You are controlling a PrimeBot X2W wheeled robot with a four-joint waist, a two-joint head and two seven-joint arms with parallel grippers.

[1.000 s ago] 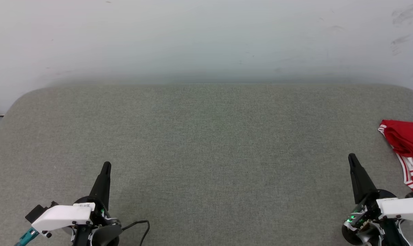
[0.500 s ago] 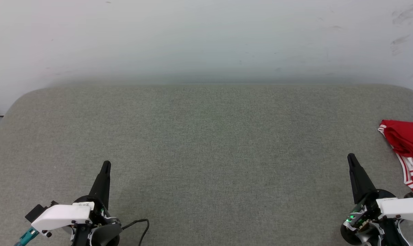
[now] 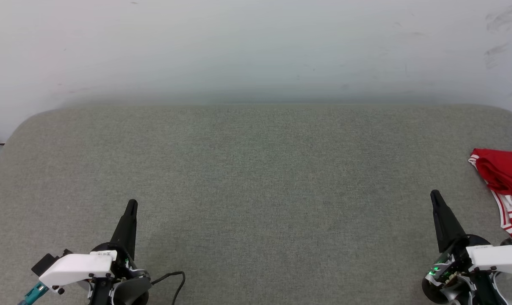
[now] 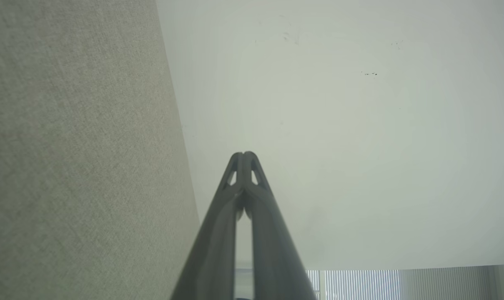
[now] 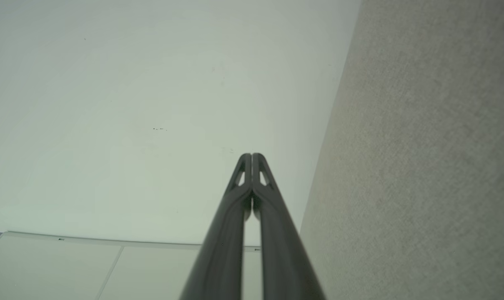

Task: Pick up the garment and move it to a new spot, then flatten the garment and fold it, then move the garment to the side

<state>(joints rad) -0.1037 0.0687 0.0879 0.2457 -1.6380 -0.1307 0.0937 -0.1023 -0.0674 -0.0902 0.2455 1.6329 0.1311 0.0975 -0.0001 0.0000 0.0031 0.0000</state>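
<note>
Garment (image 3: 505,182) bunched at 3 o'clock on grey pad (image 3: 256,178). L gripper (image 3: 131,205) at 7, R gripper (image 3: 434,195) at 5; both w/ fingers pressed together, empty.

The garment (image 3: 503,180) lies at the far right of the head view, on a grey-green cloth-covered surface (image 3: 256,190), about midway between that surface's near and far edges. It is crumpled, not spread flat: the red cloth is bunched into soft folds and ridges, with darker creases where it doubles over itself. A narrow white-and-red striped trim runs round its far-left corner, which points left towards the middle of the surface. On the near side a white panel shows under the red, crossed by red stripes and edged by a thin red-and-white band that curves down and to the right. The right part of the garment is cut off by the view's edge, so its full outline cannot be told.
</note>
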